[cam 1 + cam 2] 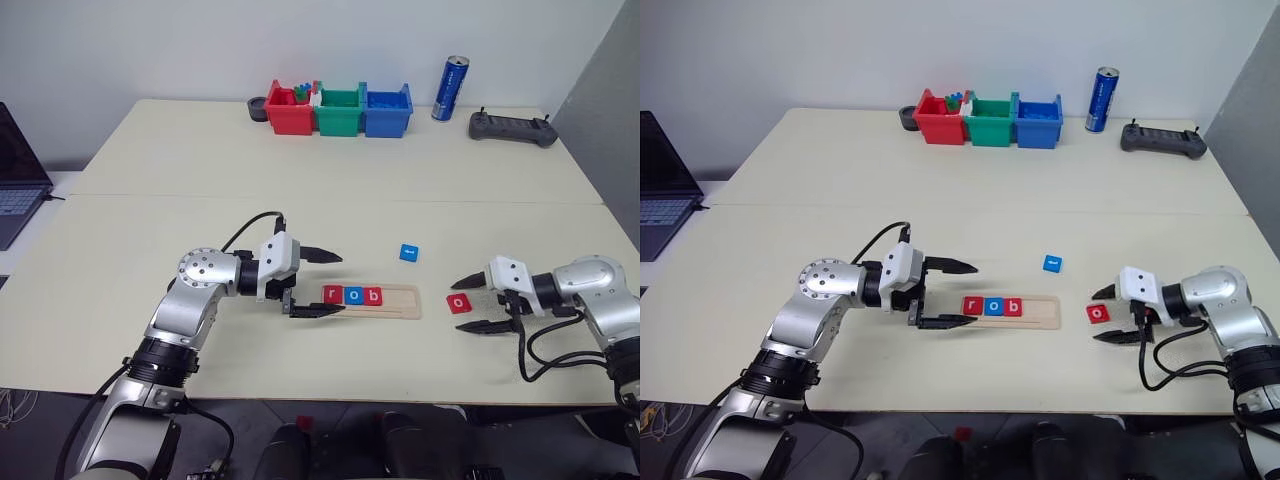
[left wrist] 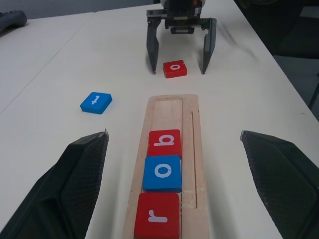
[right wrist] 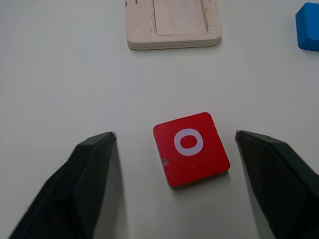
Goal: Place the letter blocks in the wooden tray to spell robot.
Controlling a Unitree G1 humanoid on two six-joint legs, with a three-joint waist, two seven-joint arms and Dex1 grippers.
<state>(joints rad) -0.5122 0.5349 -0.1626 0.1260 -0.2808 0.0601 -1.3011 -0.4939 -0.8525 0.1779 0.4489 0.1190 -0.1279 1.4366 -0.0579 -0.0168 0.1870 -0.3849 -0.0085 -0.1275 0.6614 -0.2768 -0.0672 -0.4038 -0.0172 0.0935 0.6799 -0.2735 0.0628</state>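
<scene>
Left eye view: the cream tabletop (image 1: 200,160) spans the room, with a laptop (image 1: 18,170) at its left edge. Along the far edge stand three plastic bins, red (image 1: 289,108), green (image 1: 340,110) and blue (image 1: 388,110), then a blue drink can (image 1: 451,88) whose lettering I cannot read, and a dark handheld controller (image 1: 512,127) near the far right corner.

Toward the near edge, about mid-width, lies the wooden tray (image 1: 400,300). Its left end already carries three letter blocks touching in a row: a red r (image 1: 332,294), a blue o (image 1: 352,295) and a red b (image 1: 372,296). So "rob" is spelled; I judge the task a little past halfway, with the tray's right part bare.

Two blocks are left on the tabletop. The red o (image 3: 191,148) lies just beyond the tray's right end, and the blue t (image 1: 409,252) sits apart, on the far side of the tray.

The right gripper (image 1: 474,303) hangs low over the red o with its jaws spread, one on each side and neither touching; nothing is grasped. The left gripper (image 1: 322,283) waits at the tray's left end, jaws released wide and empty, straddling that end.

Next, I would guess, comes closing on the o, then the t.
</scene>
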